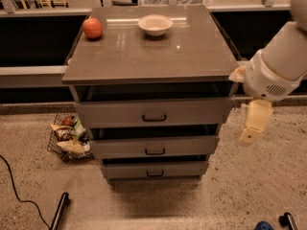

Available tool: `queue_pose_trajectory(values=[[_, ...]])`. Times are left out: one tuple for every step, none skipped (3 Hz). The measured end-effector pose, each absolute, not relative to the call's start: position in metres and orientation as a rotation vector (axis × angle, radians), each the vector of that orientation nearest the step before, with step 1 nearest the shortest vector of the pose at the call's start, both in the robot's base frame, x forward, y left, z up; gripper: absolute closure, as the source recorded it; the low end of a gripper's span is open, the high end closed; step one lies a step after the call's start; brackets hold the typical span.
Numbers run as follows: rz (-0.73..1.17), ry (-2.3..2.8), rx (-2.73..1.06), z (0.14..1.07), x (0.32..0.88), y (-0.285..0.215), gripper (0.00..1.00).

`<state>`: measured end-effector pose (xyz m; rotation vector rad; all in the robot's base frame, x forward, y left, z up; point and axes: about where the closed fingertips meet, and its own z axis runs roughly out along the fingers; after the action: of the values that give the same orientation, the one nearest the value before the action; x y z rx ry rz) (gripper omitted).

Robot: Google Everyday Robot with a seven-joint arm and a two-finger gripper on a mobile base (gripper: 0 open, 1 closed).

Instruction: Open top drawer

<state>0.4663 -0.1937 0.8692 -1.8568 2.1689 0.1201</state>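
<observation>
Top drawer (153, 111) sits just under the cabinet top (148, 56) in the camera view. It is the widest and tallest of three grey fronts, and its dark loop handle (154, 117) lies at the centre of the panel. A dark gap shows above the front, yet the drawer looks pushed in or nearly so, so I judge the opening not yet done. The middle drawer (154, 146) and bottom drawer (154, 169) below it are narrower and shorter, each with its own small handle.

The gripper (254, 123) hangs at the right of the cabinet, off its front corner and at about the height of the top drawer, well apart from the handle. It touches nothing and nothing appears to be in its grasp; it is fully open. Held out to the side like this, it probably has room to swing in toward the handle from the front.

A red apple (92, 28) and a pale bowl (155, 25) rest far back on the cabinet top, out of the way of a pull. A wire basket (67, 138) of packets stands on the floor to the left, clear of the drawer's path
</observation>
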Motion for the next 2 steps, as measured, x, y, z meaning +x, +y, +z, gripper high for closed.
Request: queue_pose_trajectory(values=[[0.313,2.113,-1.879,0.8184,0.4773,-0.1751,0.00],[0.312,2.113,-1.879,0.8184,0.4773,-0.1750,0.00]])
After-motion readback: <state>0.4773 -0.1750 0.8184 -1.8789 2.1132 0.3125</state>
